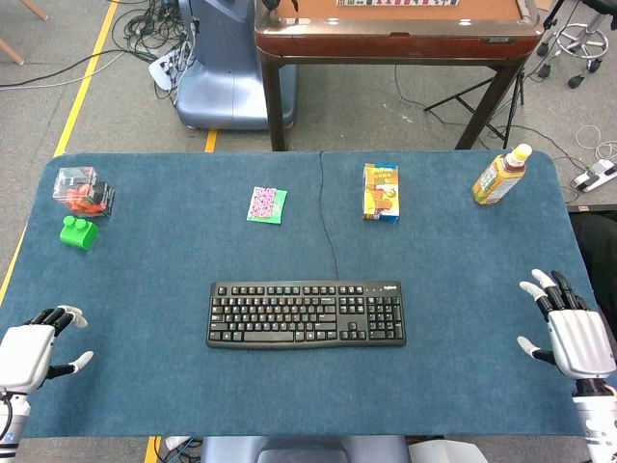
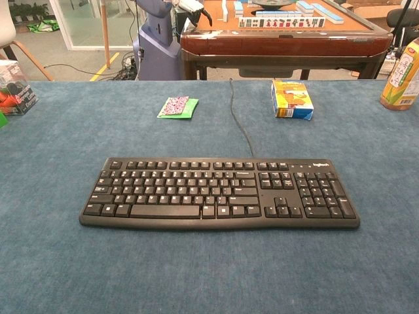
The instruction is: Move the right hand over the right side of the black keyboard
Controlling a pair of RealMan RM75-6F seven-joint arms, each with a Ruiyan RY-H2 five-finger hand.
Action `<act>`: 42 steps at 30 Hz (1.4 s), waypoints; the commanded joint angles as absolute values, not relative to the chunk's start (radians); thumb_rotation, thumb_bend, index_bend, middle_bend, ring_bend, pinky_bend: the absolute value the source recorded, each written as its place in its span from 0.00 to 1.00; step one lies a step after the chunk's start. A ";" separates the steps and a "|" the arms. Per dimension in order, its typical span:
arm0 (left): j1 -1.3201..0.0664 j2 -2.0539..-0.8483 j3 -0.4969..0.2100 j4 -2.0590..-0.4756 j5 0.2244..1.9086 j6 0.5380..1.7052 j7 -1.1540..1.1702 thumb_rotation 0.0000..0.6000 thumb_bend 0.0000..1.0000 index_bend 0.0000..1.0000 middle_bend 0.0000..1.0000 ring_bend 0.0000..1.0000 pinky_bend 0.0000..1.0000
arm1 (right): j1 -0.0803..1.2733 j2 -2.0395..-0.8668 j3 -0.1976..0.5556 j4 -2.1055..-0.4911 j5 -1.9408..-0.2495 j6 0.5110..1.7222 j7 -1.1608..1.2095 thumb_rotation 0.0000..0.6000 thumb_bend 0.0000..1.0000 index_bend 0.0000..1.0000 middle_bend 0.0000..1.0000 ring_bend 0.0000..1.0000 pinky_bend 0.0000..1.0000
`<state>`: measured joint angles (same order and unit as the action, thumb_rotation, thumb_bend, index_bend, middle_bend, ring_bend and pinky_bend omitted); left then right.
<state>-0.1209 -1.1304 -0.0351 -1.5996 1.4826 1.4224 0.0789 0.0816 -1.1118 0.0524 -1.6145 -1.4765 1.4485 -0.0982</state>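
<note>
The black keyboard (image 1: pixel 306 313) lies flat near the front middle of the blue table, its cable running toward the back edge; the chest view shows the keyboard (image 2: pixel 219 192) close up with nothing over it. My right hand (image 1: pixel 569 331) hovers over the front right corner of the table, fingers spread and holding nothing, well to the right of the keyboard's number pad. My left hand (image 1: pixel 34 347) hovers over the front left corner, fingers apart and empty. Neither hand appears in the chest view.
A yellow drink bottle (image 1: pixel 500 176) stands at the back right. A small snack box (image 1: pixel 381 192) and a pink-and-green packet (image 1: pixel 267 204) sit behind the keyboard. A green block (image 1: pixel 79 232) and a clear box of red pieces (image 1: pixel 84 190) are at the back left.
</note>
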 commanded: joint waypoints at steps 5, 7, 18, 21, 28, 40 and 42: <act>-0.126 -1.136 -0.031 -1.589 1.486 1.415 0.080 1.00 0.12 0.45 0.35 0.32 0.50 | 0.074 -1.118 0.056 -1.614 -1.482 1.469 -0.092 1.00 0.00 0.26 0.17 0.09 0.40; -0.127 -1.135 -0.032 -1.587 1.482 1.413 0.079 1.00 0.12 0.45 0.35 0.32 0.50 | 0.078 -1.120 0.059 -1.612 -1.487 1.470 -0.089 1.00 0.00 0.27 0.19 0.12 0.46; -0.125 -1.129 -0.035 -1.588 1.470 1.414 0.072 1.00 0.12 0.45 0.35 0.32 0.51 | 0.204 -1.122 0.093 -1.663 -1.571 1.368 -0.194 1.00 0.18 0.33 0.66 0.71 1.00; -0.125 -1.130 -0.034 -1.585 1.469 1.414 0.073 1.00 0.12 0.45 0.35 0.32 0.51 | 0.263 -1.126 0.110 -1.692 -1.582 1.304 -0.256 1.00 0.34 0.33 0.77 0.81 1.00; -0.129 -1.137 -0.035 -1.559 1.462 1.405 0.062 1.00 0.12 0.46 0.35 0.32 0.51 | 0.424 -1.191 0.170 -1.666 -1.576 1.151 -0.277 1.00 0.81 0.33 0.96 0.97 1.00; -0.126 -1.138 -0.042 -1.544 1.420 1.387 0.055 1.00 0.12 0.46 0.35 0.32 0.51 | 0.610 -1.344 0.189 -1.551 -1.558 0.986 -0.325 1.00 0.99 0.33 1.00 1.00 1.00; -0.127 -1.137 -0.043 -1.543 1.415 1.383 0.053 1.00 0.12 0.46 0.35 0.32 0.51 | 0.630 -1.367 0.183 -1.539 -1.557 0.969 -0.337 1.00 0.99 0.33 1.00 1.00 1.00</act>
